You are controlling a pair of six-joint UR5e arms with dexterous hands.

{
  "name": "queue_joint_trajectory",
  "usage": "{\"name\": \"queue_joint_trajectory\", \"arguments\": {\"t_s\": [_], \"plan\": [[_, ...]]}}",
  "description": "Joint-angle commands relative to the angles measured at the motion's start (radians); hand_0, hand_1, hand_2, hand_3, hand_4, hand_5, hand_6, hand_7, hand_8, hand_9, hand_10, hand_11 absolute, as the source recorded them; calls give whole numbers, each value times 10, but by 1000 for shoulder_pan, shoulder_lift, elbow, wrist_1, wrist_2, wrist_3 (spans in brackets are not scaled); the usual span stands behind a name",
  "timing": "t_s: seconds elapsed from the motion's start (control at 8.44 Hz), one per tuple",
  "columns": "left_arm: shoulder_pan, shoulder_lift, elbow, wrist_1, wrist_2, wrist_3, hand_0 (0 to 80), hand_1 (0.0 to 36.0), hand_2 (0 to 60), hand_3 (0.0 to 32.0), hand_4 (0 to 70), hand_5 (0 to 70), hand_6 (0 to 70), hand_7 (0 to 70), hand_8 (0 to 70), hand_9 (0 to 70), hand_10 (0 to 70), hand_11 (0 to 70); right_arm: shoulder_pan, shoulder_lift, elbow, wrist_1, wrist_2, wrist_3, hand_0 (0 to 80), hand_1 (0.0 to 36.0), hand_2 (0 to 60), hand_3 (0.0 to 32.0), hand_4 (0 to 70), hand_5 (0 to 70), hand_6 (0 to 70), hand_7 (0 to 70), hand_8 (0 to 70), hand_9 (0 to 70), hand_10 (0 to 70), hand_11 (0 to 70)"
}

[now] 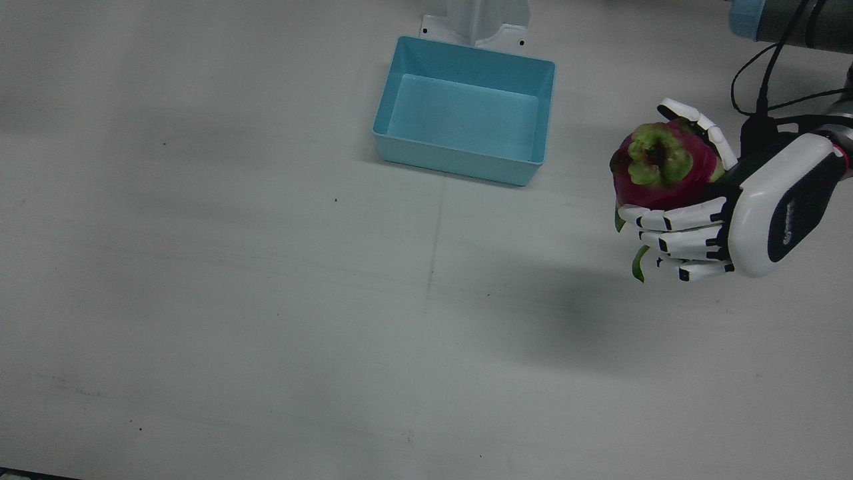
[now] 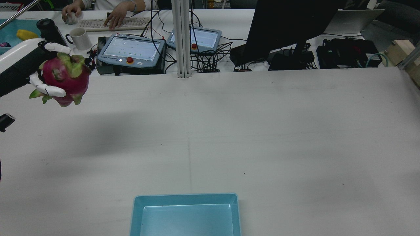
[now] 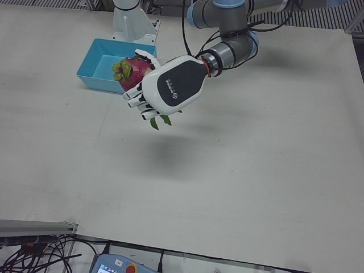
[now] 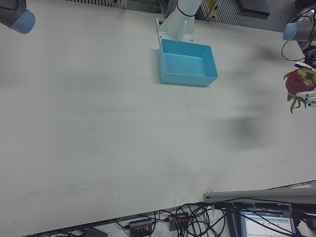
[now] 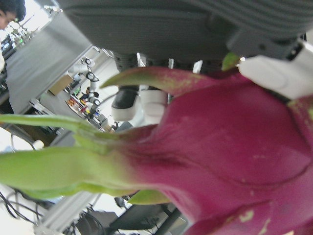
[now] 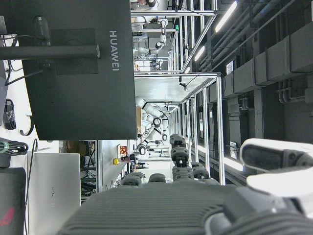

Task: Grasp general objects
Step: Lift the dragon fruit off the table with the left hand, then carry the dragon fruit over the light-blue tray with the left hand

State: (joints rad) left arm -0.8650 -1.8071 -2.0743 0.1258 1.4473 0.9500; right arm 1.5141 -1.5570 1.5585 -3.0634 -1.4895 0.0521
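A magenta dragon fruit (image 1: pixel 660 167) with green scales is held in my left hand (image 1: pixel 733 213), whose white fingers (image 1: pixel 673 220) wrap its side. The rear view has the fruit (image 2: pixel 65 78) and hand (image 2: pixel 19 65) raised above the table's far left part, with a shadow below. From the left-front view the hand (image 3: pixel 170 88) carries the fruit (image 3: pixel 133 74) near the blue bin. The fruit (image 5: pixel 234 161) fills the left hand view. My right hand (image 6: pixel 205 205) appears only in its own view, holding nothing, its fingers apart.
A light-blue bin (image 1: pixel 453 160) stands with nothing in it on the white table before the pedestal (image 1: pixel 476 20). Beyond the table's far edge are a person's hands at a keyboard (image 2: pixel 115 14), a mug (image 2: pixel 80 37), two teach pendants (image 2: pixel 131 49) and a monitor (image 2: pixel 288 23).
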Motion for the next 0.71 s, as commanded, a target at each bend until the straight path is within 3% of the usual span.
{"name": "queue_joint_trajectory", "arguments": {"t_s": [0.0, 0.36, 0.59], "plan": [[205, -14, -43, 9, -5, -14, 467, 13, 241, 0, 426, 700, 700, 700, 624, 700, 700, 700, 0, 0, 0, 0, 0, 0, 0, 0, 0, 0, 0, 0, 0, 0, 0, 0, 0, 0], [404, -179, -44, 156, -53, 6, 468, 25, 241, 0, 402, 700, 700, 700, 587, 700, 700, 700, -2, 0, 0, 0, 0, 0, 0, 0, 0, 0, 0, 0, 0, 0, 0, 0, 0, 0], [452, -189, -44, 166, -64, 30, 470, 26, 229, 0, 393, 700, 700, 700, 572, 698, 700, 700, 0, 0, 0, 0, 0, 0, 0, 0, 0, 0, 0, 0, 0, 0, 0, 0, 0, 0]]}}
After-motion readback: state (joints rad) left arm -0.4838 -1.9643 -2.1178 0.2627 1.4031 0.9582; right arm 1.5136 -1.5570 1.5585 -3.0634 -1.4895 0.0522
